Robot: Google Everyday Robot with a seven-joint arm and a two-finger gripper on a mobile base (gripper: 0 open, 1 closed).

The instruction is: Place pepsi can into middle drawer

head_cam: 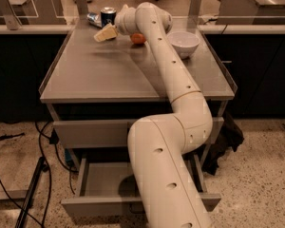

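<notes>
The pepsi can (108, 16), dark blue with a silver top, stands upright at the back left of the grey table (99, 75). My gripper (106, 33) hovers just in front of the can and slightly below it in the camera view, pointing left, with nothing visibly held. The white arm rises from the bottom of the view and reaches across the table to it. Below the tabletop the middle drawer (102, 180) is pulled out and its inside looks bare; the arm hides its right part.
A silvery object (93, 19) lies left of the can. An orange (138, 38) and a white bowl (184, 42) sit to the right of the gripper. A shut grey drawer front (90, 132) is above the pulled-out one. Cables (40, 141) trail on the floor at left.
</notes>
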